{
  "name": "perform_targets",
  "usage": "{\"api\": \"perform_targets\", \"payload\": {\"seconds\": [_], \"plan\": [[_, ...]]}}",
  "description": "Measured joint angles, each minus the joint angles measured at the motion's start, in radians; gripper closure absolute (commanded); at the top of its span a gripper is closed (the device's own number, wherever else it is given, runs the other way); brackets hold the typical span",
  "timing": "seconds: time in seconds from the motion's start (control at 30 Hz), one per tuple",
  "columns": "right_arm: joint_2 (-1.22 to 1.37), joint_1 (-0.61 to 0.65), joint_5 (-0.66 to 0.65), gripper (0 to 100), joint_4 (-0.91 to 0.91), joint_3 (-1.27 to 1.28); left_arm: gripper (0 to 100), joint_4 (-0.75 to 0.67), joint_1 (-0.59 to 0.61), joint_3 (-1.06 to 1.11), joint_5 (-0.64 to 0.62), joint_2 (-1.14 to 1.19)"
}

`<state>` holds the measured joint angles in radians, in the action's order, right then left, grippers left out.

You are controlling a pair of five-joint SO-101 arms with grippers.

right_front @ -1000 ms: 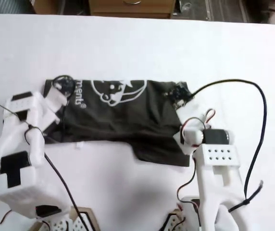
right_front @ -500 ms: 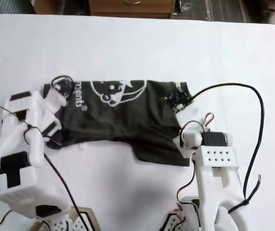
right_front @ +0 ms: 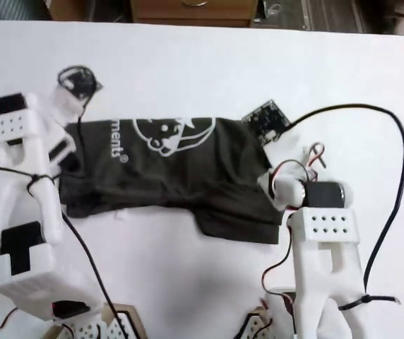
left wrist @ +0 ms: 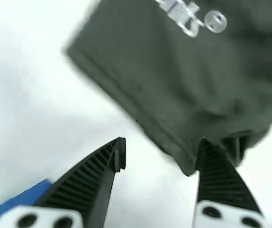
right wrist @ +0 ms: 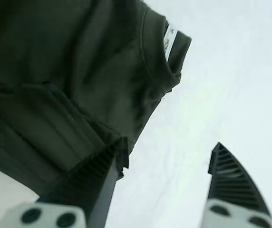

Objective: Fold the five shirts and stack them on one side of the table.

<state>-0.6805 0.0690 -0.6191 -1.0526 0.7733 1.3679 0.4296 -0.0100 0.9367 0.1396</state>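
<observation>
Hovering spread and empty, left gripper (left wrist: 162, 147) and right gripper (right wrist: 170, 145) could snag one layer, unfolding the dark white-printed cotton shirt (right_front: 181, 169).

We see two arms built of white printed shells; the left arm (right_front: 18, 183) and the right arm (right_front: 322, 247) have black motor blocks (right_front: 20, 248) set into them. Behind the right hand (right wrist: 169, 147), a white plate (right_front: 329, 224) shows two rows of small holes. A black cable (right_front: 393, 183) loops beside thin red and white wires (right_front: 313, 152). The left hand (left wrist: 162, 147) has black ribbed fingers (left wrist: 95, 173) on white bases, each with two dark screw holes.
</observation>
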Motion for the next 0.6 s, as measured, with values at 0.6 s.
{"api": "perform_targets", "payload": {"seconds": [0.6], "plan": [[0.164, 0.0, 0.057, 71.9, 0.071, -0.02, 74, 0.014, -0.055, -0.302, -0.106, 0.528]]}}
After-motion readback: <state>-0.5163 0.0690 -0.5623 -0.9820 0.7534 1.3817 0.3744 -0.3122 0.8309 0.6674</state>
